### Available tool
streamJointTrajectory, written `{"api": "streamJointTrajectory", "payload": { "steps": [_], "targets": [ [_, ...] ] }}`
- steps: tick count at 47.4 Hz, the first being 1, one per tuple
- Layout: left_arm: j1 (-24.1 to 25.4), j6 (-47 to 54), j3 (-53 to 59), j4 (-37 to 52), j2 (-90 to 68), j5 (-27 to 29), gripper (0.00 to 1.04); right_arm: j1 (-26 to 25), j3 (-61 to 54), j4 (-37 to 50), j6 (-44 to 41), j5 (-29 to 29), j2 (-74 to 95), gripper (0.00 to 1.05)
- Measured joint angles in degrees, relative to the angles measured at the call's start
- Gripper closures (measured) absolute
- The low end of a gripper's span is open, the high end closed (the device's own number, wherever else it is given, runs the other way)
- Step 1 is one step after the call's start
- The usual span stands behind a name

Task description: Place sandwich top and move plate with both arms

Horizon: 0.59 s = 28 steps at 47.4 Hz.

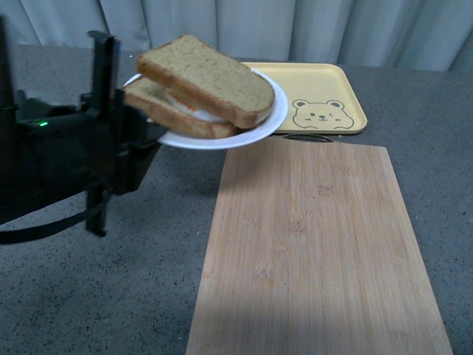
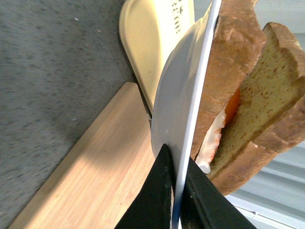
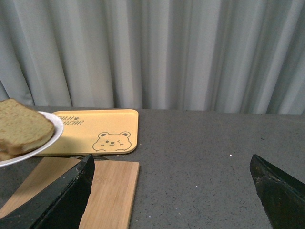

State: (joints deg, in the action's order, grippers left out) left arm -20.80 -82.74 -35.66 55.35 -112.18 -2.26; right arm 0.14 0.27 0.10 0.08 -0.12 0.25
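The white plate (image 1: 259,127) is lifted off the table, held by its left rim in my left gripper (image 1: 144,137), which is shut on it. In the left wrist view the two black fingers (image 2: 159,200) pinch the plate's rim (image 2: 190,119). On the plate lies a sandwich: the plain brown sandwich top (image 1: 207,78) rests on a lower slice (image 1: 174,111) with white egg showing between. The sandwich top also shows in the left wrist view (image 2: 271,95). My right gripper (image 3: 174,191) is open and empty, away from the plate (image 3: 50,138); it is not seen in the front view.
A bamboo cutting board (image 1: 318,251) lies on the grey table below and right of the plate. A yellow tray with a bear drawing (image 1: 325,103) sits behind it. Pale curtains hang at the back.
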Motion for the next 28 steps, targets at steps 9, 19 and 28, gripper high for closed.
{"api": "streamJointTrajectory", "payload": {
  "steps": [9, 19, 28],
  "targets": [
    [-4.63, -2.84, -16.09, -8.24, -9.64, 3.13, 1.01, 0.0, 0.0, 0.0, 0.0, 0.0, 0.0, 0.09],
    [-6.69, -3.54, -31.12, -18.05, -17.88, 4.35, 1.01, 0.0, 0.0, 0.0, 0.02, 0.0, 0.0, 0.09],
    [-6.97, -4.5, -40.76, -22.01, -22.73, 5.42, 1.01, 0.0, 0.0, 0.0, 0.0, 0.0, 0.0, 0.09]
  ]
}}
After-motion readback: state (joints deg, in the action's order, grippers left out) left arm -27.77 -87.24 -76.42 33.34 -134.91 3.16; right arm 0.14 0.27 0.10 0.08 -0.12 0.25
